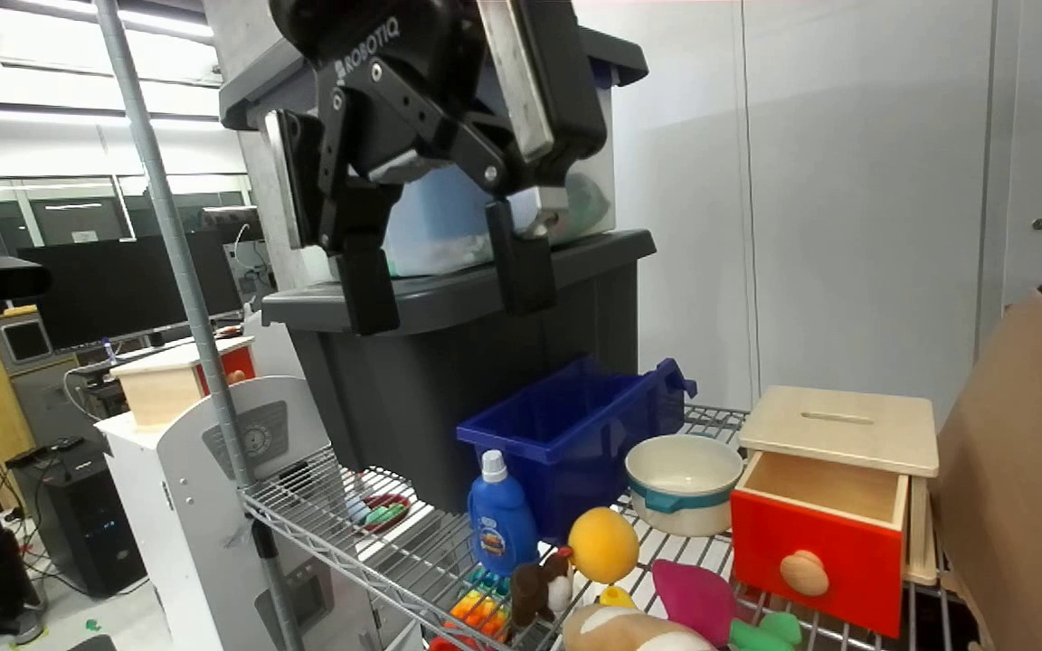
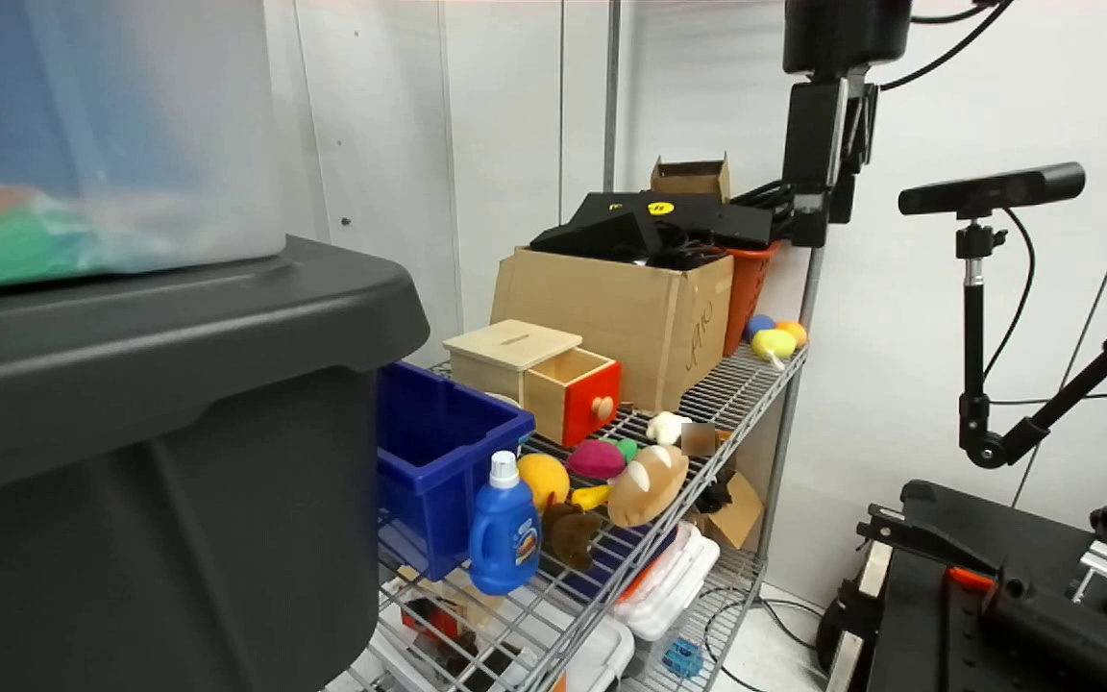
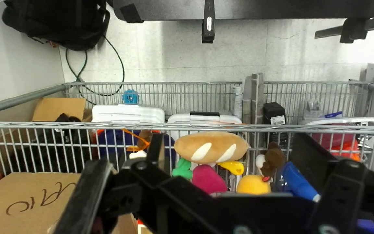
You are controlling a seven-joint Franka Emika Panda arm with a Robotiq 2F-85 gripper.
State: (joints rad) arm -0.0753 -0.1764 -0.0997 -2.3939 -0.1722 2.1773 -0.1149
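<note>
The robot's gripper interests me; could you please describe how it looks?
The gripper is mostly black and jointed, with silvery strips, round pivots and blocky fingertips. It bears pale ROBOTIQ lettering, and black cables show alongside in an exterior view.

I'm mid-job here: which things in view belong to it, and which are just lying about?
Likely in the job, seen between the open, empty fingers in the wrist view:
toy bread loaf
magenta toy
yellow-orange ball
brown toy

Probably just lying about:
black bag
cardboard box
computer monitor
</note>
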